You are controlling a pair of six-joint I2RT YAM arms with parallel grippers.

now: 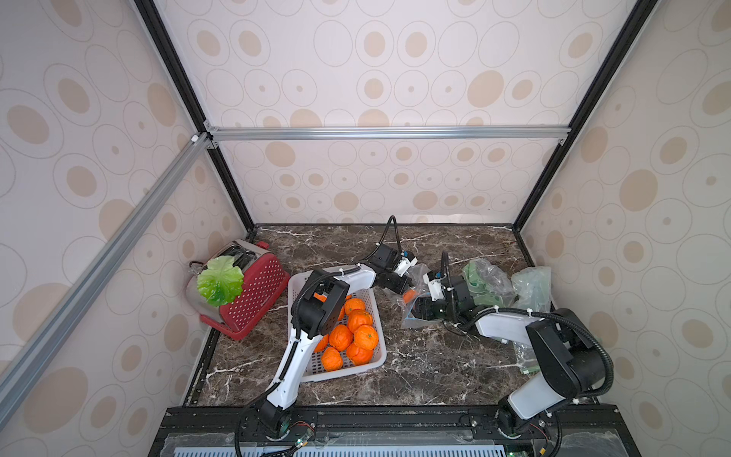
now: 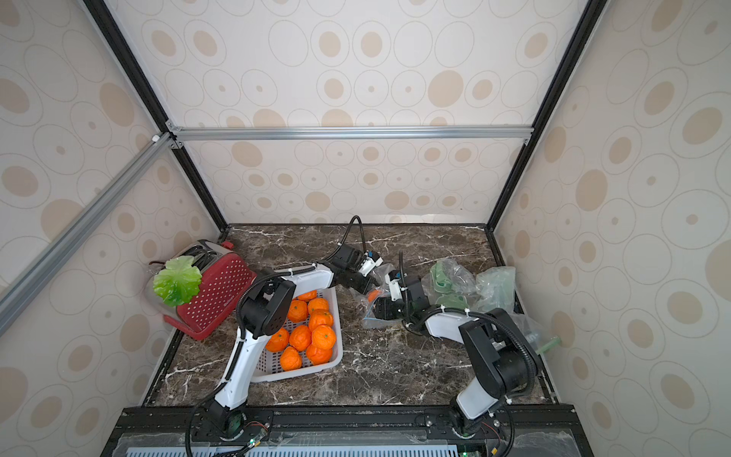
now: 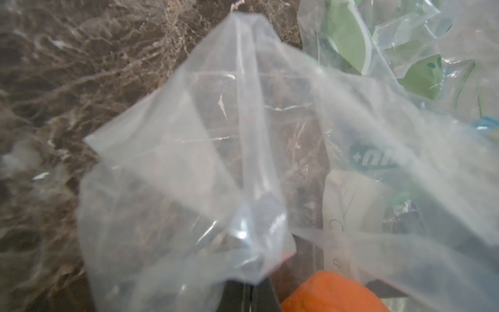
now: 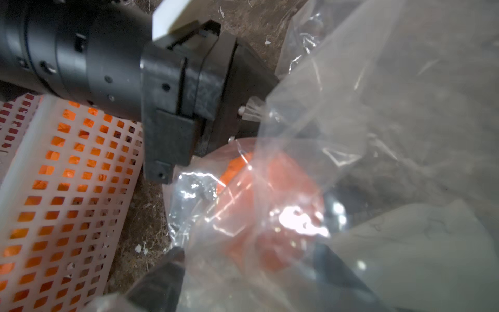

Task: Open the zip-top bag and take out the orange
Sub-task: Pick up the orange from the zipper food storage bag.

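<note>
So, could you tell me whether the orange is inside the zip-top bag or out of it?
Inside: the right wrist view shows the orange behind clear film of the bag. Whether the zip is open, cannot tell.

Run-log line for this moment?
left gripper: shut on zip-top bag | right gripper: open, flanking orange | orange: under bag plastic

Pale walls [image 1: 395,59] patterned with beige ovals and thin ringed circles close in three sides of a dark brown marble-look table [image 1: 435,368] veined in white. Black corner posts [image 1: 184,91] and silver aluminium rails [image 1: 387,132] frame the enclosure, seen in both top views under soft, even light.
</note>
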